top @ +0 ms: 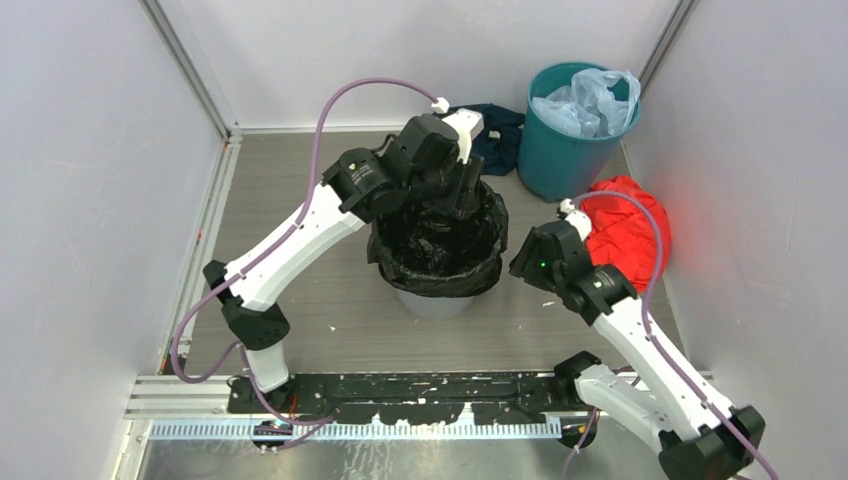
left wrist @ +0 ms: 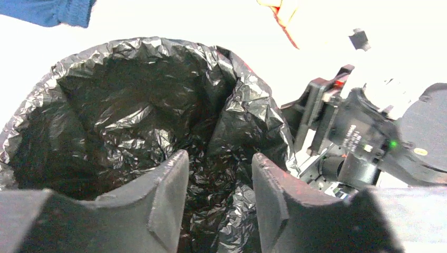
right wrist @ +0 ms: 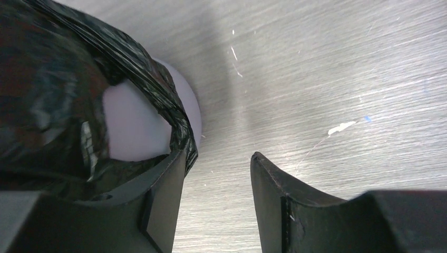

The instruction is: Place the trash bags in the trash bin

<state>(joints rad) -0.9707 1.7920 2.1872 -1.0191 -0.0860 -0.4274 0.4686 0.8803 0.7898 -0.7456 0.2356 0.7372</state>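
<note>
The black trash bag [top: 440, 245] lines the light grey trash bin [top: 435, 302] in the middle of the floor, its edge folded out over the rim. My left gripper [top: 458, 190] hangs over the far rim. In the left wrist view this gripper [left wrist: 220, 163] stands open, with the crinkled bag [left wrist: 132, 105] beneath and beyond its fingers. My right gripper [top: 520, 262] is just right of the bin. The right wrist view shows it [right wrist: 219, 158] open over bare floor, the bag's hem [right wrist: 174, 121] against the outer side of its left finger and the grey bin wall [right wrist: 137, 126] behind.
A teal bin [top: 570, 150] holding a pale blue bag [top: 590, 100] stands at the back right. A red cloth bundle [top: 630, 230] lies beside my right arm. A dark blue cloth [top: 500, 135] sits by the back wall. Pale walls close in on both sides.
</note>
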